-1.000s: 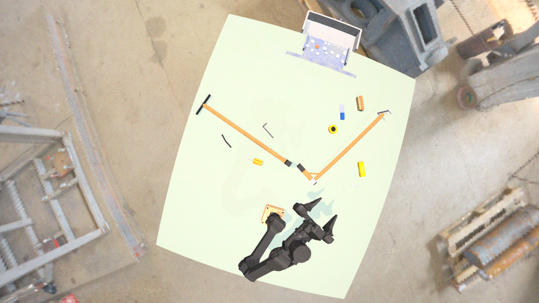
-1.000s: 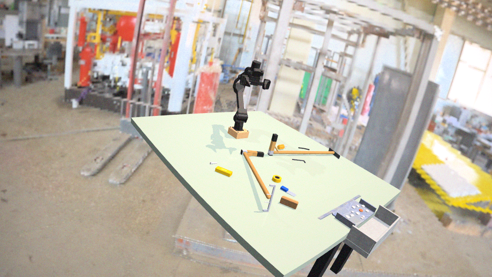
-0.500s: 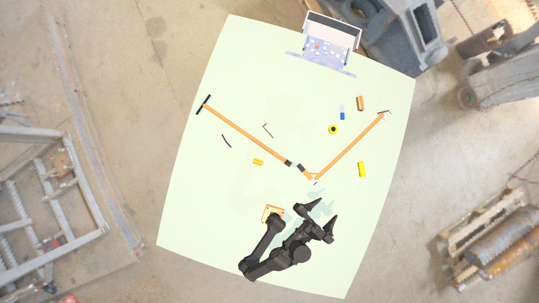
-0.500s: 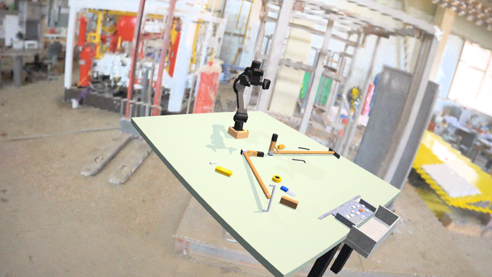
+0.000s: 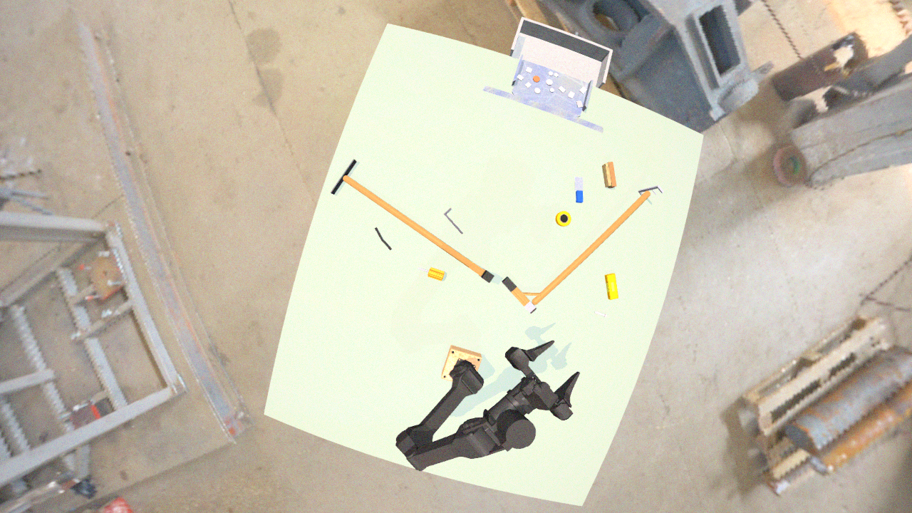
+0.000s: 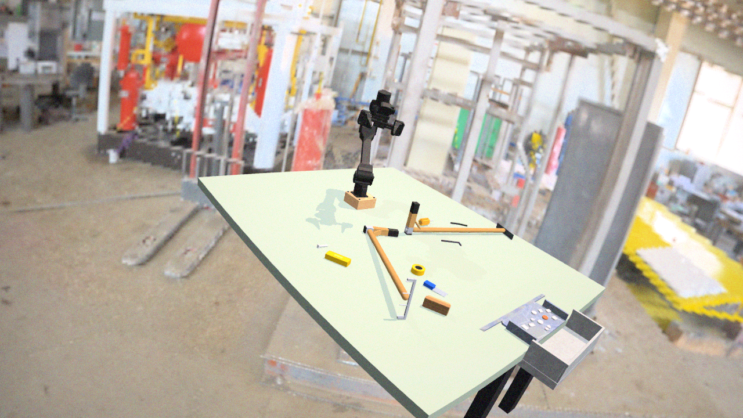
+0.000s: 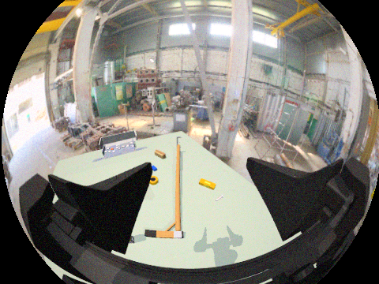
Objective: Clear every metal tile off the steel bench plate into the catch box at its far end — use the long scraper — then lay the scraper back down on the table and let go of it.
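My gripper [image 5: 566, 357] [image 7: 200, 165] is open and empty, raised over the table near the arm's base. One long wooden-handled tool [image 5: 414, 226] [image 6: 457, 229] has a wide black blade and an upright black-tipped grip. Another [image 5: 589, 249] [image 6: 386, 262] [image 7: 178, 189] has a thin grey head with bent ends; its black-tipped grip lies sideways. Both are on the table beyond the gripper. I cannot tell for certain which is the scraper. The steel plate [image 5: 554, 105] [image 6: 511, 319] at the far edge bears several white tiles [image 5: 548, 81] and an orange one [image 5: 536, 79] [image 6: 544, 317]. The catch box [image 5: 561, 54] [image 6: 545, 366] adjoins it; no tiles show inside.
A yellow block [image 5: 611, 286] [image 6: 337, 258] [image 7: 207, 184] and a small screw [image 5: 600, 313] lie at the right. A tape roll [image 5: 558, 222], a blue-handled blade [image 5: 578, 196] and a brown block [image 5: 609, 174] lie farther back. An orange-handled screwdriver [image 5: 436, 273], hex key [image 5: 454, 223] and black strip [image 5: 382, 238] lie left.
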You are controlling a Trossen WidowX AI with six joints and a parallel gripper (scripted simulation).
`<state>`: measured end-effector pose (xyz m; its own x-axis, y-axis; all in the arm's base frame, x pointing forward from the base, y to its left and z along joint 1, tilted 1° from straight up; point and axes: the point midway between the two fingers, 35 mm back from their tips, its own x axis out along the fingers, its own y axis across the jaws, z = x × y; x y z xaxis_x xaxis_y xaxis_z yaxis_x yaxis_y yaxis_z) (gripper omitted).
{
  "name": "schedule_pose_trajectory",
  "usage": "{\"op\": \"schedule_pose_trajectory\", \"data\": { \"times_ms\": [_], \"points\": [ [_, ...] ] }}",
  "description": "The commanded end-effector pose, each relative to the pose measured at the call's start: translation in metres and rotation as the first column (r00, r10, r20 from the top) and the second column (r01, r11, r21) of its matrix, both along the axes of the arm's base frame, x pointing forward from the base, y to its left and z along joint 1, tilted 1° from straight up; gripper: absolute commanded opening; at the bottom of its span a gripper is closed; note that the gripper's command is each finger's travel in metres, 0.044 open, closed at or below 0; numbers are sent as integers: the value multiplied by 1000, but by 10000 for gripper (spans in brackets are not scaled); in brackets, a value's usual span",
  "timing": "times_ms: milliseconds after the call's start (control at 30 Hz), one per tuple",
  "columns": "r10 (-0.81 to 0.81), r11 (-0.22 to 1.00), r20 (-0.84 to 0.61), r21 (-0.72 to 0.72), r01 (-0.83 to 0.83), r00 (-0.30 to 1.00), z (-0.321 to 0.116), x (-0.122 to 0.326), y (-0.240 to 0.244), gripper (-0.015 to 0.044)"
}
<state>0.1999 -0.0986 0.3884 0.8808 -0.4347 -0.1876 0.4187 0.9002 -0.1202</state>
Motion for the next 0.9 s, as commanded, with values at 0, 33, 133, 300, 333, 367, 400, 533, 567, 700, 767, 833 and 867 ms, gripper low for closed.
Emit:
{"op": "schedule_pose_trajectory", "data": {
  "times_ms": [0,33,133,300,333,367,400,533,567,700,767,833,867],
  "points": [
    [-7,1000,-18,-22,6,1000,1,-1,-5,440],
    [-11,1000,-22,-28,10,1000,1,-1,-7,440],
    [-23,999,-37,-47,21,999,1,-3,-12,440],
    [-43,996,-61,-78,38,997,2,-6,-21,440],
    [-47,996,-66,-84,42,997,2,-6,-23,440],
    [-52,995,-71,-90,45,996,2,-7,-25,440],
    [-56,994,-75,-96,48,996,2,-8,-26,440],
    [-72,991,-94,-121,61,993,3,-11,-33,440],
    [-77,990,-99,-126,64,992,3,-11,-35,440],
    [-94,986,-117,-150,76,989,4,-15,-42,440],
    [-102,984,-126,-161,81,987,4,-16,-45,440],
    [-111,981,-135,-173,87,985,4,-18,-49,440],
    [-115,980,-140,-179,89,984,4,-19,-51,440]
  ]
}}
